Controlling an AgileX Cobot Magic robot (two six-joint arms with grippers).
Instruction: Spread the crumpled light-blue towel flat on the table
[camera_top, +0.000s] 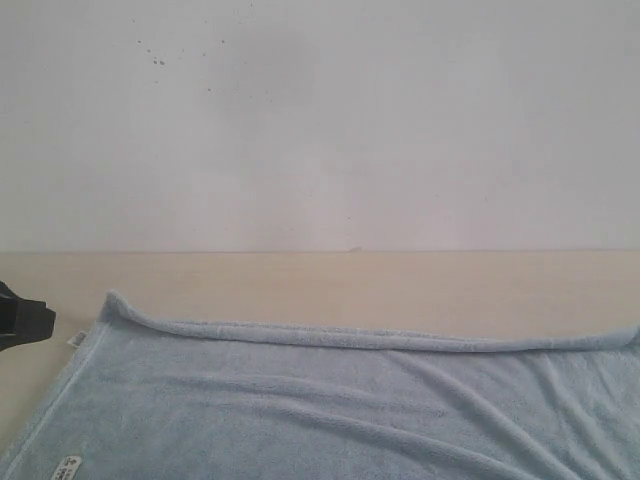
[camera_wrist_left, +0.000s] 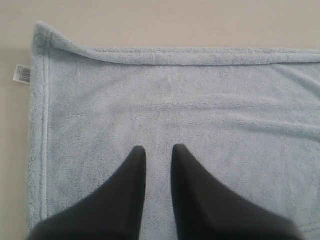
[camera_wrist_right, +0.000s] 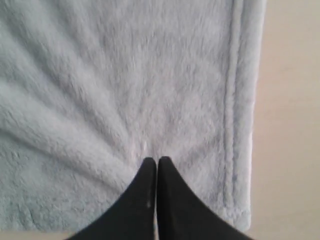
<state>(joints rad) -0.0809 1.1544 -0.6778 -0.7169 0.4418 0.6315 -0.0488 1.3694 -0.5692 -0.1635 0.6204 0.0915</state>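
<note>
Table (camera_top: 300, 285), towel (camera_wrist_right: 125, 90) beneath right fingers (camera_wrist_right: 146, 180)

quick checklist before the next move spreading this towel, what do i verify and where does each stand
1. left pincer open and empty above the towel: ok
2. right pincer shut, seemingly pinching the cloth: ok
3. far edge lying flat: not ok, it is rolled over
4. creases smoothed: not ok, they fan out from the right pincer
5. towel wholly on the table: cannot tell, its near part is out of frame
</note>
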